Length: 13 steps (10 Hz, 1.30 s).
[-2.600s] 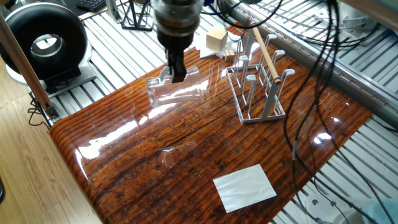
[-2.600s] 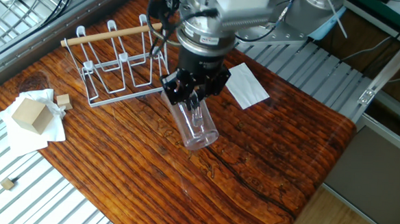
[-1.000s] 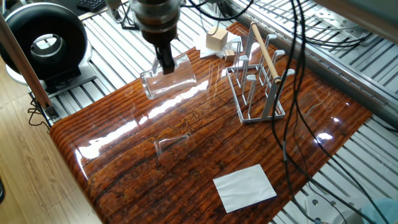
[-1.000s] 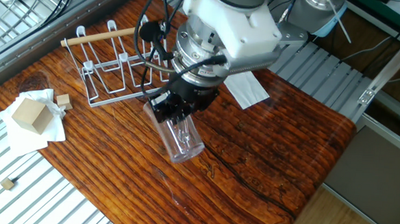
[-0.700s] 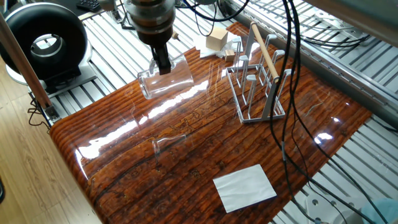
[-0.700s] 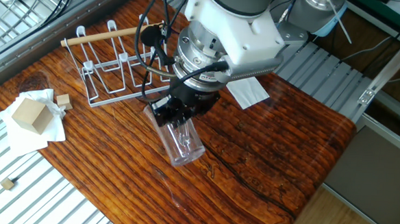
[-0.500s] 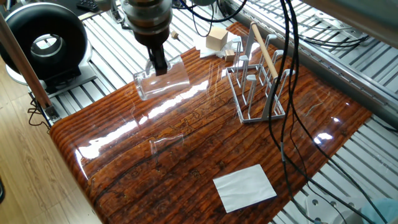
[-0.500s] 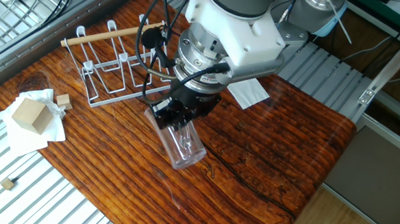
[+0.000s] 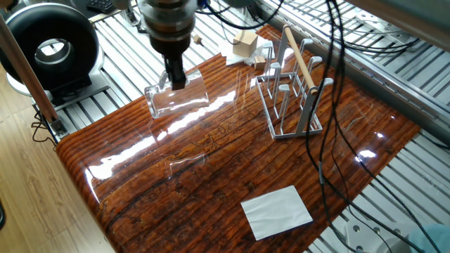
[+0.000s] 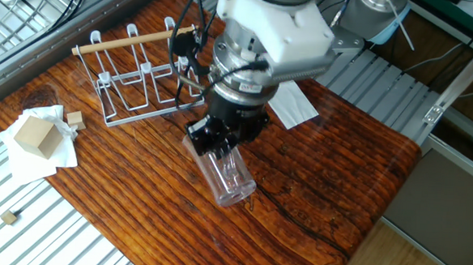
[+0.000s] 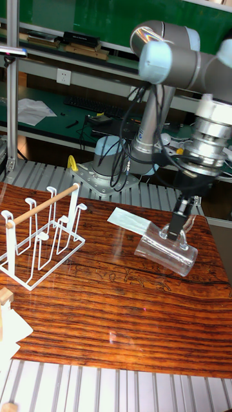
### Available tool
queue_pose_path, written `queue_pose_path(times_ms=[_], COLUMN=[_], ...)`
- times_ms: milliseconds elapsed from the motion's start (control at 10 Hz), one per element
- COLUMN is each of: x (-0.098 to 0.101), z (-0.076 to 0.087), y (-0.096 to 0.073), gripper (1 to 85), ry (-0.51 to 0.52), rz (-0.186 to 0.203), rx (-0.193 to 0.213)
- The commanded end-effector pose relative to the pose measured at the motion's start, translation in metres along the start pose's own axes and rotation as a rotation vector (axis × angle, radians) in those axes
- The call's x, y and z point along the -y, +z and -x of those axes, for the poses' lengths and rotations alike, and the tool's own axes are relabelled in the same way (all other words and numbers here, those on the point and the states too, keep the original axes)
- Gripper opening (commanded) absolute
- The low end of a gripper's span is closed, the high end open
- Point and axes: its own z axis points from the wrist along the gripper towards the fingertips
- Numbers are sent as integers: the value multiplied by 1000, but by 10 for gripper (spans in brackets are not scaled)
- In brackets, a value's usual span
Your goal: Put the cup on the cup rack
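The gripper (image 10: 220, 145) holds the cup (image 10: 225, 177) on its side above the bench (image 10: 315, 177), jaws pinching its handle. The cup hangs clear of the wood, well apart from the rack (image 10: 138, 79), which stands empty near a white paper (image 9: 277, 210).

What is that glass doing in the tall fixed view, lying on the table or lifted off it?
Observer: Lifted, it seems. In one fixed view the cup hangs sideways in the claw, its reflection separate on the table below.
Operator: What's past the rack, at my picture's edge?
Observer: A wooden block on crumpled white paper, beyond the cup rack.
Operator: Anything off the table?
Observer: A black round device beside its end.
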Motion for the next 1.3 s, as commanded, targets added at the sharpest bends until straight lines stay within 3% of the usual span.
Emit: queue_pose_path(times_ms=[0, 500, 700, 800, 1000, 1200], x=[-14, -14, -6, 0, 6, 0], z=[-18, -26, -42, -57, -75, -76], y=[8, 11, 11, 10, 7, 7], gripper=[10, 10, 10, 10, 10, 10], ry=[10, -27, -84, -86, -53, -56], rz=[6, 3, -25, -48, -68, -46], rx=[66, 43, -21, -79, -150, -154])
